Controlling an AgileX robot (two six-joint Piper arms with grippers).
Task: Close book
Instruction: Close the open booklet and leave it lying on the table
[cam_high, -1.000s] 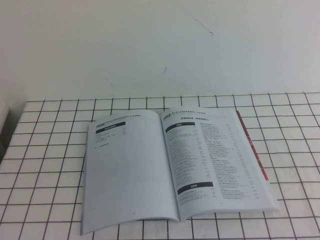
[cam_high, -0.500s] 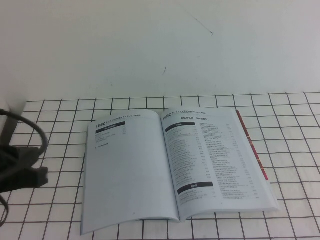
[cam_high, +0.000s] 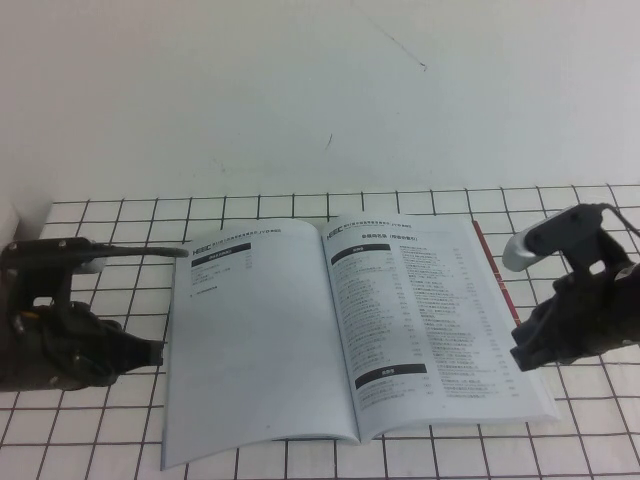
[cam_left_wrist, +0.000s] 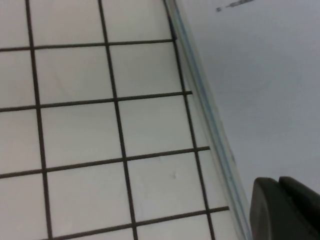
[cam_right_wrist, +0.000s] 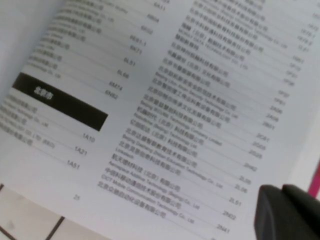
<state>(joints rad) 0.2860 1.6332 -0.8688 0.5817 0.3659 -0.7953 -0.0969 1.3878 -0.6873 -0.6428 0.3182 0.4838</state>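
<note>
The white table (cam_high: 90, 300) with its black grid carries the book (cam_high: 270, 340), which lies open and flat, pages up. A red cover edge (cam_high: 498, 285) shows along the book's right side. The left gripper (cam_high: 150, 352) hovers just beside the book's left edge, low over the tiles. Whether it is spread or pressed together cannot be told. The right gripper (cam_high: 522, 355) hangs at the book's right edge, by the printed page's lower part, and its state cannot be told either.

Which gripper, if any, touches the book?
Cannot tell: high view shows left gripper at left edge of book, right gripper at right edge; neither gap nor contact plain.
</note>
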